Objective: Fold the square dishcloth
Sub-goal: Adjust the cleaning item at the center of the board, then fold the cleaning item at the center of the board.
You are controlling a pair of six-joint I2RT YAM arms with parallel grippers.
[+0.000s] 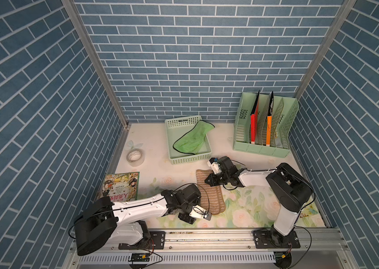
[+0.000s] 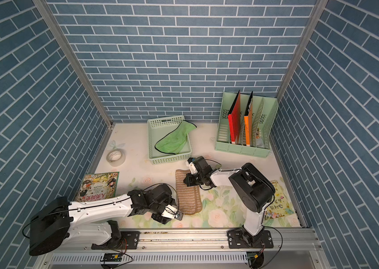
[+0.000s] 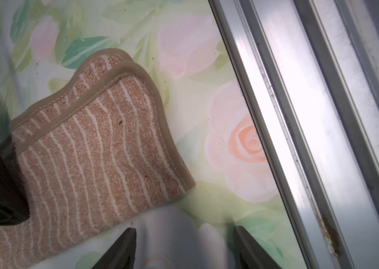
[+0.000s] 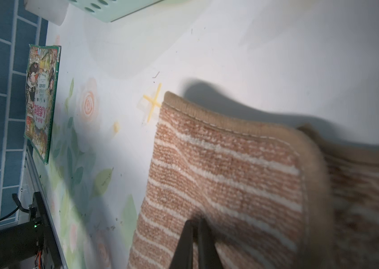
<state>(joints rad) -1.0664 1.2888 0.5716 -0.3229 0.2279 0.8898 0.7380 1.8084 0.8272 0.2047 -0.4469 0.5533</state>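
Note:
The square dishcloth [image 1: 209, 194] [image 2: 188, 194] is brown with thin white stripes and lies folded into a long strip on the flowered table. My right gripper [image 1: 209, 181] [image 4: 195, 221] sits over its far end, jaws shut, pinching the top layer of the dishcloth [image 4: 230, 172]; the layer's edge beside it looks lifted and blurred. My left gripper [image 3: 183, 233] [image 1: 190, 214] stands open just off the cloth's near corner [image 3: 95, 151], above bare table, with nothing between its fingers.
A green basket [image 1: 172, 130] with a green rag [image 1: 192, 138] stands behind the cloth. A tape roll [image 1: 135, 157] and a picture book [image 1: 121, 186] lie at the left. A file rack [image 1: 265, 125] is at the back right, another book [image 2: 277, 202] at the right, the metal rail [image 1: 207, 234] in front.

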